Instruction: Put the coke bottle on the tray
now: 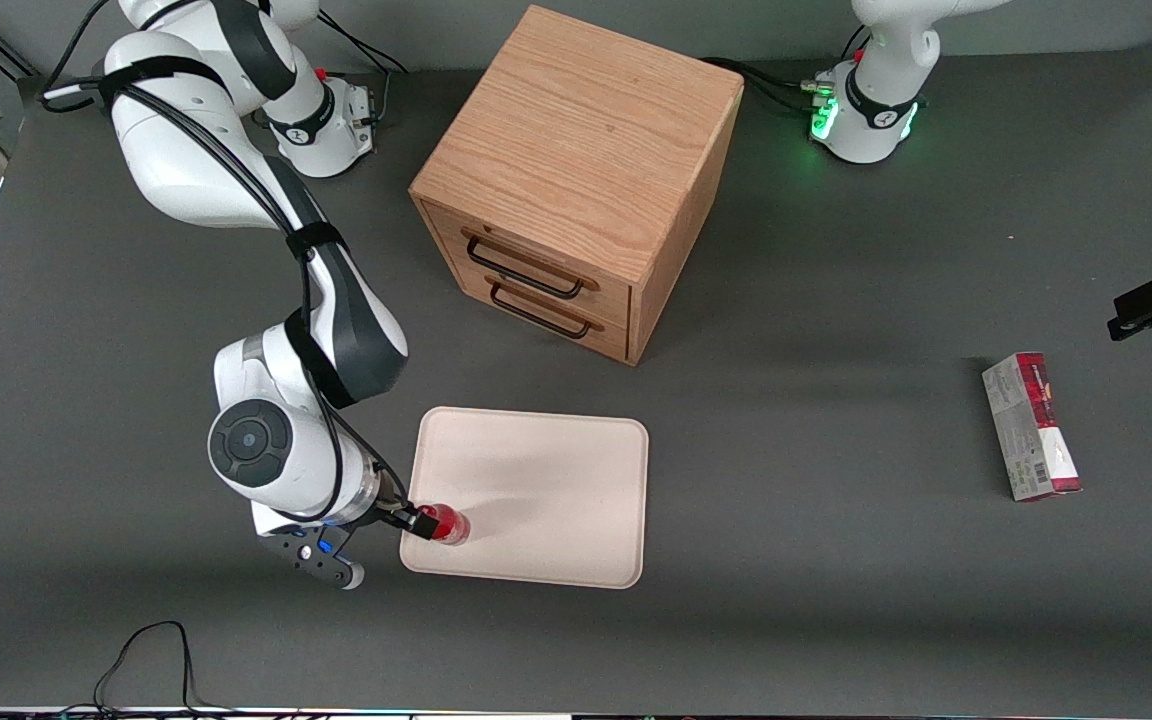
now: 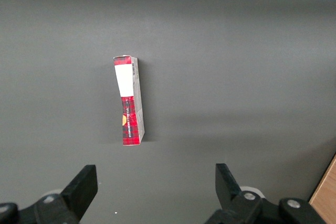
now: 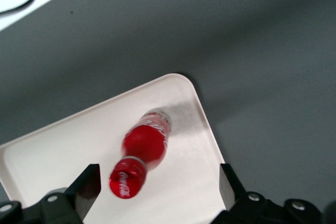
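Observation:
The coke bottle, small and red with a red cap, stands on the cream-white tray, by the tray's corner nearest the front camera at the working arm's end. My gripper hovers over that corner. In the right wrist view the bottle is seen from above, cap with white script uppermost, standing on the tray. The gripper is open wide, its two black fingers apart on either side of the bottle and not touching it.
A wooden two-drawer cabinet stands farther from the front camera than the tray. A red-and-grey carton lies toward the parked arm's end of the table and shows in the left wrist view. A black cable loops near the table's front edge.

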`<state>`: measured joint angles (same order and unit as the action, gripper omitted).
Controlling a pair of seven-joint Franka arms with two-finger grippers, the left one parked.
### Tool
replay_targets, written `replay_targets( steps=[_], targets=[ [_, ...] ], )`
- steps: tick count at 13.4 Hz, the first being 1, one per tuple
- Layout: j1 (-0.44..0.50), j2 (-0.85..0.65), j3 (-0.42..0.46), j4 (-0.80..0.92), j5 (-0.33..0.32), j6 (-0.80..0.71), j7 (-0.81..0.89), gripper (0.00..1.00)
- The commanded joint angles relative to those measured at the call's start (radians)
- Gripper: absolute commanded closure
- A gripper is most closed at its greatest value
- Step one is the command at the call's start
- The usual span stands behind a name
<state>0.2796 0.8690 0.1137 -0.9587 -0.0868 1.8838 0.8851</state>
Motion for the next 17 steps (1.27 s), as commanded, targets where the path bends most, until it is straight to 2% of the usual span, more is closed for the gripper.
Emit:
replay_targets(
  steps=[1,5,8,11,14,16,17],
  targets=[
    [0.006,-0.034,0.0,0.006,-0.011,-0.014,0.046,0.0],
    [-0.006,-0.074,-0.005,0.005,-0.007,-0.119,-0.009,0.0],
    [-0.043,-0.119,-0.005,-0.003,0.005,-0.239,-0.225,0.0],
    [-0.086,-0.178,-0.005,-0.04,0.01,-0.322,-0.369,0.0],
    [-0.129,-0.298,-0.006,-0.177,0.015,-0.338,-0.487,0.0],
    [-0.184,-0.407,-0.014,-0.305,0.074,-0.339,-0.604,0.0],
    [-0.206,-0.462,-0.019,-0.369,0.079,-0.339,-0.668,0.0]
  ],
)
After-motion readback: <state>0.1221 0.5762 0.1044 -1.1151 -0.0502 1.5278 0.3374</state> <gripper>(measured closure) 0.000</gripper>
